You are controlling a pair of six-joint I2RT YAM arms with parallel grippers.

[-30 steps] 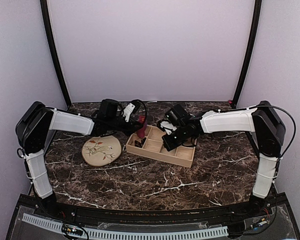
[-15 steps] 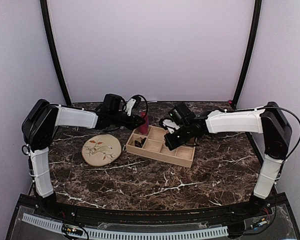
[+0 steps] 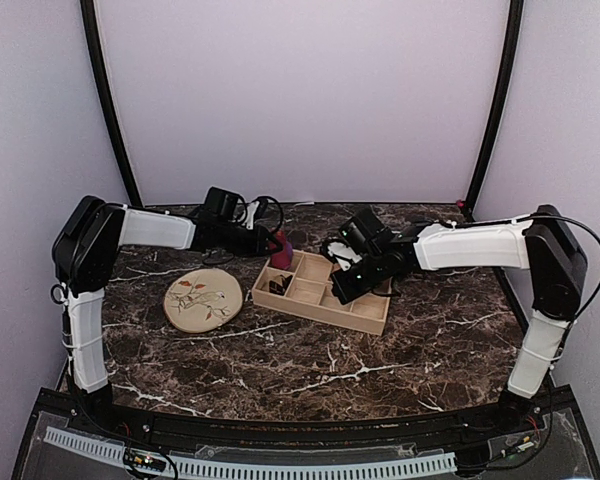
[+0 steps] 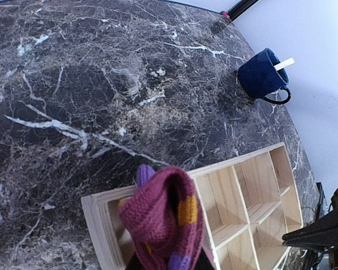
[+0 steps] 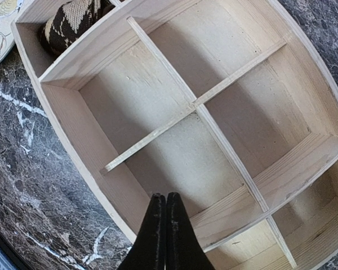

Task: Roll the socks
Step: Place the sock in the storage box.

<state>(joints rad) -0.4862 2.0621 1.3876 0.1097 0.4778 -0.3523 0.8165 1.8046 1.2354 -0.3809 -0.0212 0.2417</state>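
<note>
- Lower centre, left wrist view: magenta sock point(image 4: 164, 222), orange-striped, clamped in left tool point(image 3: 271, 242) over wooden tray point(image 5: 90, 146) corner.
- Upper-left tray compartment, right wrist view: argyle sock point(image 5: 70, 19).
- Above tray: right tool point(image 5: 165, 203), closed, empty.

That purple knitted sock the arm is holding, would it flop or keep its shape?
Probably soft and light: the magenta sock shows chunky knit, bunched in a rounded bundle at the left gripper. It would likely sag if gripped loosely. The rough ribbed yarn seems unlikely to slip.
</note>
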